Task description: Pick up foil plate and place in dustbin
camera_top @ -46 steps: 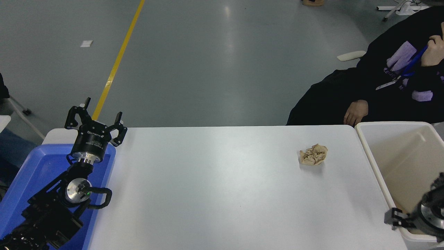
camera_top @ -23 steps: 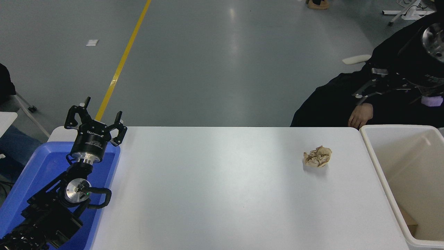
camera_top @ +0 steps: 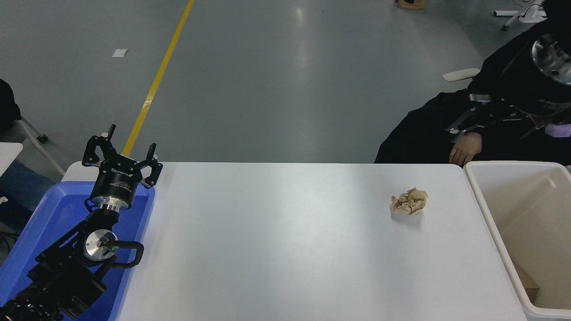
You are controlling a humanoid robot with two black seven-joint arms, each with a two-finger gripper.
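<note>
The foil plate is not in view on the table or in the part of the bin that shows. The dustbin (camera_top: 484, 209) is a cream-white bin at the table's right end, with a beige inside. My right arm is raised at the top right, in front of a seated person's dark clothes. Its gripper (camera_top: 470, 120) is above and behind the bin's far left corner, black against black. My left gripper (camera_top: 122, 151) is open and empty, parked over the blue tray (camera_top: 49, 218) at the lower left.
A small crumpled tan paper ball (camera_top: 409, 201) lies on the white table (camera_top: 285, 249) near the bin. A brown scrap (camera_top: 527, 281) lies in the bin's bottom. A person's hand (camera_top: 464, 151) rests just behind the table's far right edge.
My right arm has risen from the lower right edge beside the bin to the top right, over the seated person. The view has shifted a little. The left arm has not moved.
</note>
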